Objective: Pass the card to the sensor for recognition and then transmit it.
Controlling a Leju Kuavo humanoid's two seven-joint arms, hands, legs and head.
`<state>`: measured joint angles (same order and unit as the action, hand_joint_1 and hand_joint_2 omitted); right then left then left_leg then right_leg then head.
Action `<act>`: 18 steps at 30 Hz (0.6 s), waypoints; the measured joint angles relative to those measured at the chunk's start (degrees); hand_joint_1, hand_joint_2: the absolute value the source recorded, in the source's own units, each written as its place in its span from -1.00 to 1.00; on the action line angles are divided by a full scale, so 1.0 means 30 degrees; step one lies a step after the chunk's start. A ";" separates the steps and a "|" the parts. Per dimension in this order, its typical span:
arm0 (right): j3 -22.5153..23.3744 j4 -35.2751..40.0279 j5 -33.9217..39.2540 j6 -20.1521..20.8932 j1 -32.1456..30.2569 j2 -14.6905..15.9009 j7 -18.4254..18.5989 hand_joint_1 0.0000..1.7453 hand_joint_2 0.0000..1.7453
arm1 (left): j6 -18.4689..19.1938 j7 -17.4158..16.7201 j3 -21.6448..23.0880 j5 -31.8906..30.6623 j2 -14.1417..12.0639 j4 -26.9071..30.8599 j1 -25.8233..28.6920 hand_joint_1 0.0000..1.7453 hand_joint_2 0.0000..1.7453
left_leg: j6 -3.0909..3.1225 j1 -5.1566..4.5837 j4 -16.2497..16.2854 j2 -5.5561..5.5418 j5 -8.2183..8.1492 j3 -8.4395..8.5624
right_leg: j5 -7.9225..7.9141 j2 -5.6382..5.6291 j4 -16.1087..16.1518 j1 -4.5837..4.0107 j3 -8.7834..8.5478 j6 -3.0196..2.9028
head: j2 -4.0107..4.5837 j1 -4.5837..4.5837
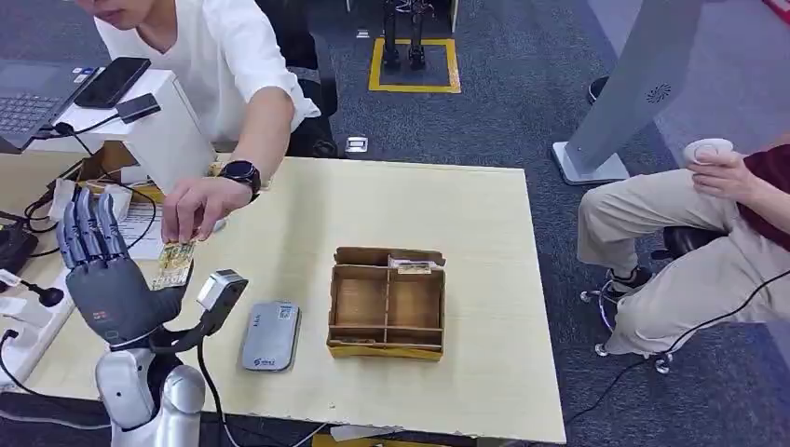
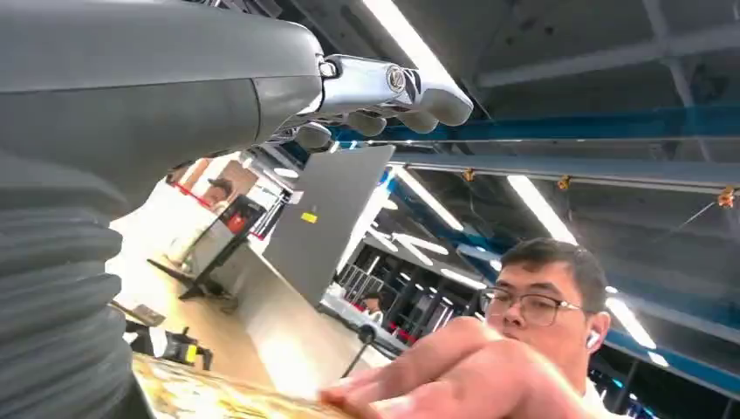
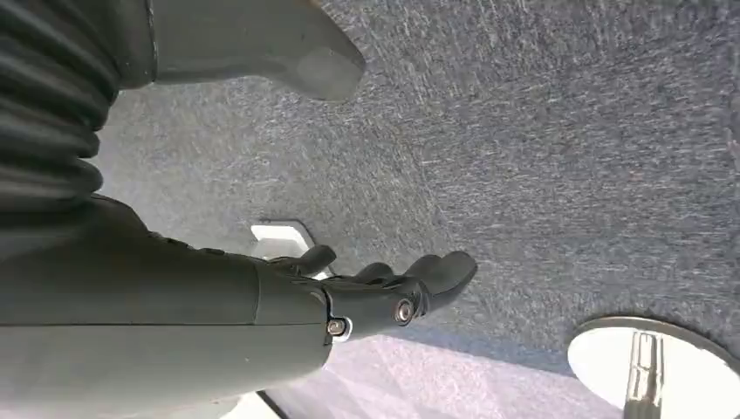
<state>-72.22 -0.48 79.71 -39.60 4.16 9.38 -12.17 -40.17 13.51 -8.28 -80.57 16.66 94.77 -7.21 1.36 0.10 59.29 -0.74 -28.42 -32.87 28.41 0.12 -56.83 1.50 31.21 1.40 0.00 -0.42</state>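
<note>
**Card at my left palm, person's fingers on it**

My left hand (image 1: 110, 270) is raised, fingers straight and spread, gripping nothing. The card (image 1: 173, 264) sits at its palm edge, a person's hand (image 1: 197, 209) pinching its top. I judge it thin, light, stiff and slick: pinch the lower edge. The grey card reader (image 1: 270, 335) lies just beside, the divided cardboard box (image 1: 387, 303) beyond. My right hand (image 3: 384, 292) hangs over carpet, loosely curled, empty.

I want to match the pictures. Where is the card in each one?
Head view: card beside the left hand, under a person's fingers.
Left wrist view: card at the bottom edge.
Right wrist view: not in it.
Shared landmark: the person's fingers on the card.
</note>
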 joint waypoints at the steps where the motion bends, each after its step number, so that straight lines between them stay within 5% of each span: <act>1: -0.0007 0.0000 -0.0007 0.0000 0.0010 0.0000 0.0014 -1.00 1.00 | 0.0000 -0.0059 -0.0007 -0.0014 0.0007 -0.0146 -0.0163 -1.00 1.00 | 0.0000 -0.0001 0.0001 0.0001 0.0000 0.0002 | 0.0000 -0.0002 0.0000 0.0001 0.0000 0.0000 | 0.0000 0.0000; 2: -0.0015 0.0000 -0.0007 0.0000 0.0018 0.0000 0.0036 -1.00 1.00 | 0.0000 -0.0167 0.0000 -0.0014 0.0015 -0.0275 -0.0278 -0.94 1.00 | 0.0000 -0.0001 0.0001 0.0003 -0.0001 0.0001 | 0.0000 -0.0004 0.0000 0.0001 0.0003 0.0000 | 0.0000 0.0000; 3: -0.0029 0.0000 0.0000 0.0000 0.0020 0.0000 0.0051 -1.00 1.00 | 0.0000 -0.0232 0.0000 -0.0014 0.0029 -0.0398 -0.0417 0.96 1.00 | 0.0000 -0.0001 0.0001 0.0002 0.0000 -0.0001 | 0.0000 -0.0004 0.0000 0.0001 0.0003 0.0000 | 0.0000 0.0000; 18: -0.0313 0.0000 0.0037 0.0000 0.0042 0.0066 0.0051 -1.00 1.00 | -0.0007 0.1931 0.0036 0.2601 0.0066 -0.0648 -0.0649 1.00 1.00 | 0.0000 0.0000 0.0000 0.0014 -0.0003 -0.0003 | 0.0001 -0.0020 -0.0002 0.0000 0.0007 0.0000 | 0.0000 0.0007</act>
<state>-73.16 -0.48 79.82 -39.60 4.28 9.57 -12.02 -40.20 19.30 -8.17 -72.76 16.85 92.83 -9.16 1.36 0.10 59.29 -0.70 -28.43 -32.88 28.42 0.06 -56.84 1.50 31.23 1.40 0.00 -0.39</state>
